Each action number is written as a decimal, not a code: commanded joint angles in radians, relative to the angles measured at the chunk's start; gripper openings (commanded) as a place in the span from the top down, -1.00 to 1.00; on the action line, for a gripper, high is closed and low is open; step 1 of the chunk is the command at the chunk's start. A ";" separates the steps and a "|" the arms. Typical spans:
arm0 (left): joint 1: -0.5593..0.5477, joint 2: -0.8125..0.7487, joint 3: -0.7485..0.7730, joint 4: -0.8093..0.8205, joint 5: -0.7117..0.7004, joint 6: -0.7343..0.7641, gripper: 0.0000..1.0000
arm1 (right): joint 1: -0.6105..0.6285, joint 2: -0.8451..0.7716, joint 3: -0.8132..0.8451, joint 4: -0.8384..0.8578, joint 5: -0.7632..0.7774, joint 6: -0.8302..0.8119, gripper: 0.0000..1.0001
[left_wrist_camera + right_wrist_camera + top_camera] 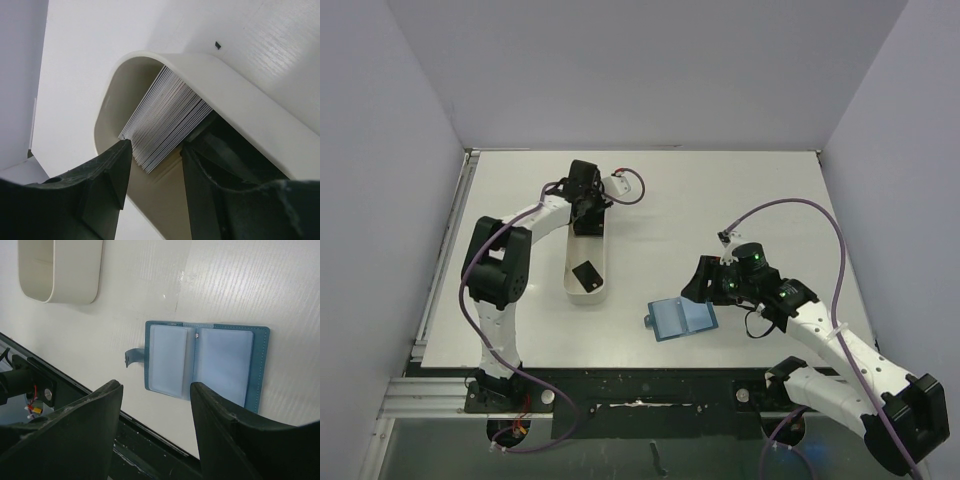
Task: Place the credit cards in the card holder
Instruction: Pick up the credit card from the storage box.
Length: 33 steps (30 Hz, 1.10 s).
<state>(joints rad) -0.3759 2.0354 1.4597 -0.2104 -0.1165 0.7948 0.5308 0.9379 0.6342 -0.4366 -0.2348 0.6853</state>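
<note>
Credit cards (165, 120): stand on edge as a packed stack in far end of white tray (240, 95), so only thin edges offered for a pinch. Single black card (586, 272): lies flat in near end of same tray.

Left claw (155, 155): reaches down into tray, jaws partly apart and straddling end of stack, bare tray floor visible beside one finger. Holds nothing clearly; contact with cards impossible to confirm. Probably lined up to peel off one card.

Card holder (205, 362): lies spread open on bench (720, 200) near front edge, well apart from tray. Clear pockets face up, tab out to one side, so ready to receive.

Right claw (156, 390): hovers just above card holder, jaws wide, empty. Likely placed there to steady it during insertion.
</note>
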 commanded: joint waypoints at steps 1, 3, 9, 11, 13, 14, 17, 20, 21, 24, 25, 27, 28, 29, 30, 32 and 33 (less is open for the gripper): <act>0.002 -0.007 0.015 0.108 -0.019 0.028 0.16 | -0.008 -0.024 0.035 0.012 0.007 -0.010 -0.14; 0.002 -0.007 0.013 0.113 -0.021 0.030 0.17 | -0.009 -0.025 0.033 0.012 0.006 -0.010 -0.14; 0.000 -0.006 0.016 0.108 -0.033 0.041 0.33 | -0.011 -0.024 0.030 0.015 0.001 -0.010 -0.14; -0.002 -0.007 0.015 0.107 -0.038 0.046 0.36 | -0.012 -0.026 0.028 0.016 0.000 -0.010 -0.14; -0.004 -0.007 0.016 0.102 -0.043 0.051 0.41 | -0.013 -0.028 0.024 0.018 0.000 -0.009 -0.14; -0.006 -0.008 0.016 0.100 -0.046 0.054 0.44 | -0.013 -0.027 0.023 0.019 -0.001 -0.009 -0.14; -0.013 -0.012 0.014 0.108 -0.067 0.061 0.53 | -0.014 -0.027 0.022 0.019 -0.004 -0.009 -0.14; -0.017 -0.020 0.017 0.098 -0.070 0.063 0.73 | -0.014 -0.029 0.024 0.019 -0.007 -0.007 -0.14; -0.017 -0.026 0.017 0.097 -0.071 0.062 0.77 | -0.015 -0.032 0.023 0.019 -0.006 -0.007 -0.14; -0.019 -0.050 0.016 0.086 -0.074 0.058 0.91 | -0.015 -0.041 0.020 0.018 -0.007 -0.005 -0.14; -0.021 -0.058 0.014 0.082 -0.079 0.058 0.98 | -0.015 -0.044 0.017 0.018 -0.009 -0.003 -0.14; -0.024 -0.075 0.012 0.075 -0.084 0.059 1.00 | -0.015 -0.053 0.011 0.019 -0.009 0.000 -0.14; -0.026 -0.084 0.010 0.070 -0.083 0.054 1.00 | -0.015 -0.057 0.008 0.018 -0.012 0.000 -0.14; -0.027 -0.096 0.007 0.065 -0.080 0.047 1.00 | -0.015 -0.060 0.006 0.018 -0.012 0.001 -0.14; -0.030 -0.107 0.003 0.060 -0.074 0.039 1.00 | -0.015 -0.064 0.003 0.018 -0.011 0.002 -0.14; -0.033 -0.136 -0.006 0.047 -0.058 0.017 1.00 | -0.015 -0.072 -0.001 0.019 -0.005 0.004 -0.14; -0.035 -0.150 -0.014 0.044 -0.051 0.008 1.00 | -0.015 -0.073 -0.003 0.019 -0.001 0.003 -0.14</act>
<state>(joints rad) -0.4023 2.0144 1.4506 -0.1917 -0.1833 0.8375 0.5232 0.8921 0.6331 -0.4362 -0.2359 0.6880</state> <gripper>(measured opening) 0.025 0.570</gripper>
